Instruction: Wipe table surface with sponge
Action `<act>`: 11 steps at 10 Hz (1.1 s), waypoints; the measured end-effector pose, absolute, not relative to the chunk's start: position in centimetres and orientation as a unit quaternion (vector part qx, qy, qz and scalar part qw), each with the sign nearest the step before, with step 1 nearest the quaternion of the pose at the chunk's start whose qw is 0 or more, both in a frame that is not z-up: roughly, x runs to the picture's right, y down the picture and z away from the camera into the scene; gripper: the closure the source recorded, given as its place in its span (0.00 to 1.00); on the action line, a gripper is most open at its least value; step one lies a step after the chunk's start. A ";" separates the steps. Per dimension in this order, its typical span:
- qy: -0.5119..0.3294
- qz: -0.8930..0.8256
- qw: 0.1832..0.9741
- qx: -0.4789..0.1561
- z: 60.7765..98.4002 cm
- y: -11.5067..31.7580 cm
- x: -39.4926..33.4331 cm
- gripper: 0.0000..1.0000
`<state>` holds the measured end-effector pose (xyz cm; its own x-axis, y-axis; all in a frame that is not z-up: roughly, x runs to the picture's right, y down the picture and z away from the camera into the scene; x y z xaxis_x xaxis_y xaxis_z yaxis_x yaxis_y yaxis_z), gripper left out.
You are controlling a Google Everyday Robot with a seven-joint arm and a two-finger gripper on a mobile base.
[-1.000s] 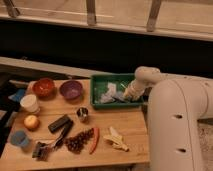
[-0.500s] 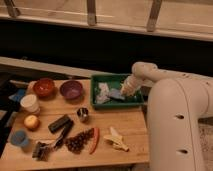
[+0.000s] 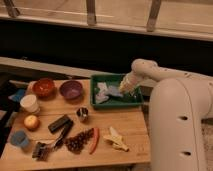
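Observation:
The wooden table (image 3: 131, 119) fills the lower left of the camera view. At its back right stands a green tray (image 3: 131, 104) holding a whitish cloth (image 3: 101, 93) and the light-blue sponge (image 3: 114, 91). My gripper (image 3: 125, 87) reaches down into the tray's right half, right beside the sponge, and it is shut. The arm hides whether it grips the sponge or only touches it. The big white arm (image 3: 175, 120) fills the right side.
On the table are a red bowl (image 3: 44, 87), a purple bowl (image 3: 71, 90), a white cup (image 3: 30, 103), an orange (image 3: 31, 122), a blue cup (image 3: 19, 138), a metal cup (image 3: 82, 114), grapes (image 3: 77, 142), a red chili (image 3: 95, 140) and a banana (image 3: 116, 138).
My gripper has shifted a little to the left inside the tray, closer to the sponge. The things on the table have stayed put.

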<state>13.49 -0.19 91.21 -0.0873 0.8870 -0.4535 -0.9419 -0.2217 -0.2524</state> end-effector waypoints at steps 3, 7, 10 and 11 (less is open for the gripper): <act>0.037 0.729 0.632 -0.261 89.1 -1.5 12.6 1.00; 0.048 0.716 0.644 -0.266 86.3 -0.8 12.7 1.00; 0.078 0.711 0.632 -0.298 84.2 1.9 14.4 1.00; 0.079 0.710 0.631 -0.302 84.0 2.0 14.3 1.00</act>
<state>14.30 2.04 84.05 -0.0201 0.8486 -0.5286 -0.9440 -0.1902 -0.2696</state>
